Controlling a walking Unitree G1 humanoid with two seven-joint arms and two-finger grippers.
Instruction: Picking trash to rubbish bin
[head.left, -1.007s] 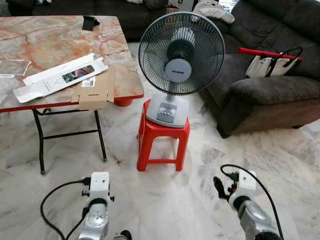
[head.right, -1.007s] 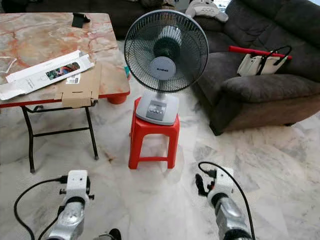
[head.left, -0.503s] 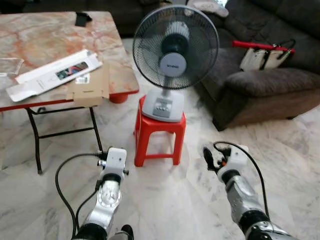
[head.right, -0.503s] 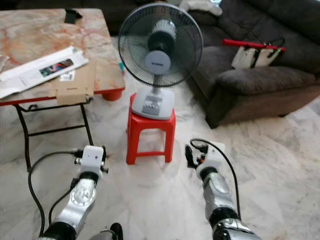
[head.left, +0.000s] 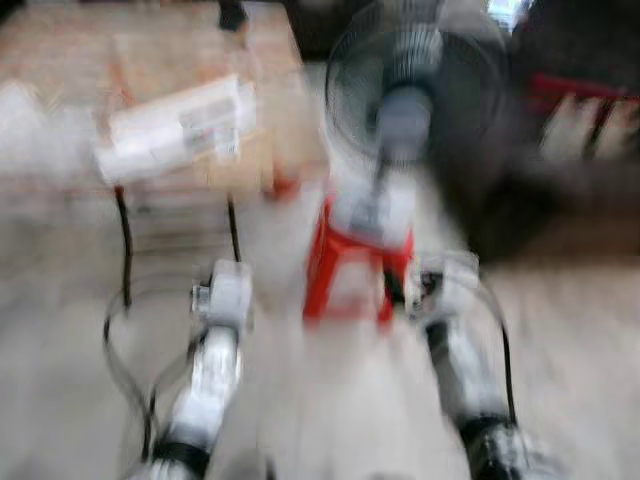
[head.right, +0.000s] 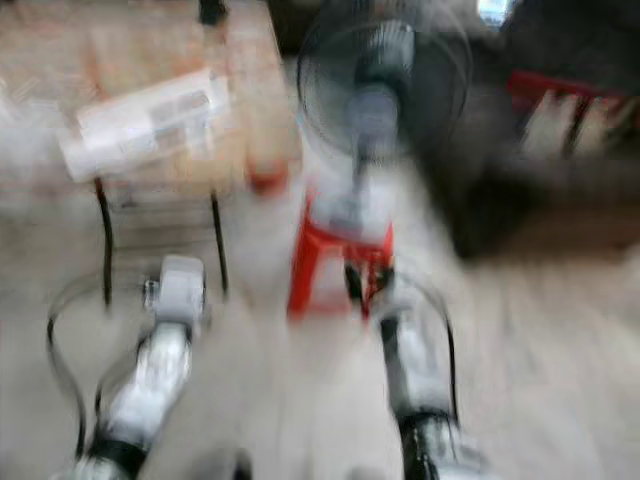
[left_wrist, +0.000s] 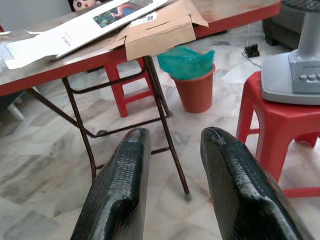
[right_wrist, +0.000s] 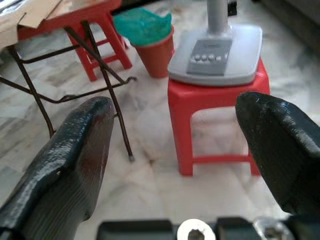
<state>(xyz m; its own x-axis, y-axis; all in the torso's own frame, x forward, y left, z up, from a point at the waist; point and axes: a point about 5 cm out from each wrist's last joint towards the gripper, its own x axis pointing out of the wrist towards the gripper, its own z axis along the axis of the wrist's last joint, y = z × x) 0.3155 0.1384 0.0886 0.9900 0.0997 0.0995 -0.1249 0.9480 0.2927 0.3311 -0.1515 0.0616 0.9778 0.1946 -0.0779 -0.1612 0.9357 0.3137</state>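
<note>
Approach under way, head views smeared by camera motion; nothing picked yet.

Both arms now reach further forward than a second ago, and the red stool (right_wrist: 215, 95) with the fan base (right_wrist: 216, 56) looms closer. Left hand (left_wrist: 172, 180) empty, fingers a narrow gap apart. Right hand (right_wrist: 175, 160) empty, fingers spread wide. Trash: flattened cardboard (left_wrist: 159, 34) and white packaging (left_wrist: 75, 30) lie on the surface (left_wrist: 240, 19), above and beyond the left hand. Orange rubbish bin (left_wrist: 192, 87) with green liner stands on the floor under the surface, ahead of both hands. Judgement: robot closing in, grasp not begun.
</note>
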